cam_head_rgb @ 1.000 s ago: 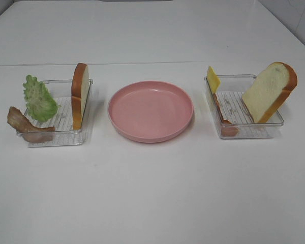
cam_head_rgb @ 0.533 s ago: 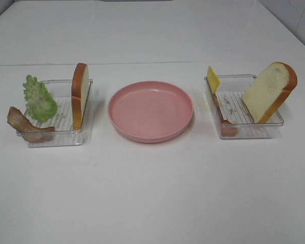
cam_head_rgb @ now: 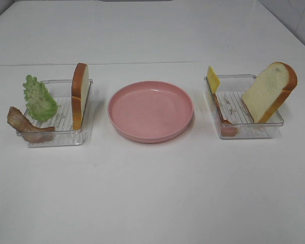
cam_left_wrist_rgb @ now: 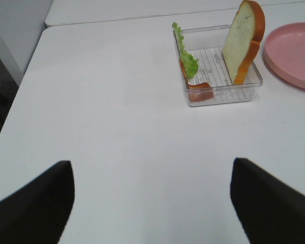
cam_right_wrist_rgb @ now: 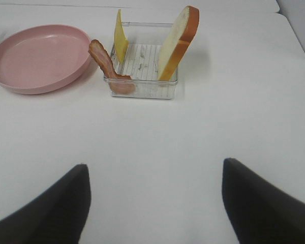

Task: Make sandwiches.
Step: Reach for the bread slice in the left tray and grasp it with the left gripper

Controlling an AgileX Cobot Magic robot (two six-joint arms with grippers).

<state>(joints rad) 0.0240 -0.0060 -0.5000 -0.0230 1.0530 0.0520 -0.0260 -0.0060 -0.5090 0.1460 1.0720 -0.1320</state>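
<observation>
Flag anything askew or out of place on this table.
Nothing spilled or damaged. The bacon strip in the left tray hangs over the rim, and the bread slice in the right tray leans tilted, not upright.

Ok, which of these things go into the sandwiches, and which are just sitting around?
For the job: left bread slice, right bread slice, lettuce, left bacon strip, right bacon strip, cheese slice.
Just there: pink plate, left clear tray, right clear tray.
</observation>
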